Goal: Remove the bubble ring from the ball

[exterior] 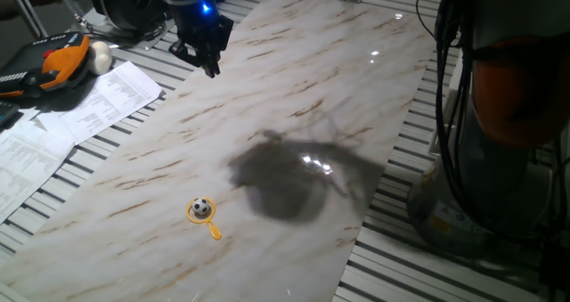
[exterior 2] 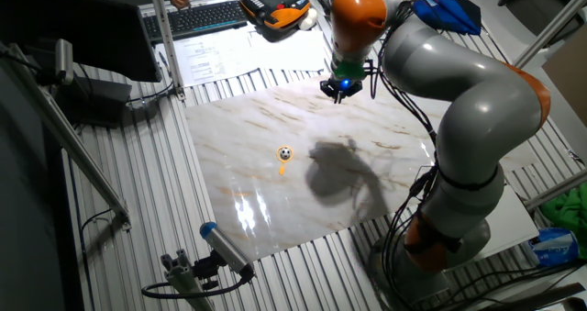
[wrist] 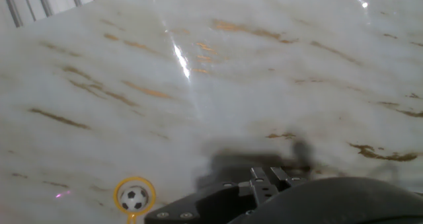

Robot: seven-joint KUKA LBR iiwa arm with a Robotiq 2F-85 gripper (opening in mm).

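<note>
Hand (exterior: 207, 60) hangs upper left over the counter (exterior: 356, 97), well apart from the bubble ring (exterior: 204, 216) lying flat around the ball (exterior: 202, 207) lower centre, handle pointing lower right; its fingers are nearly closed.
</note>
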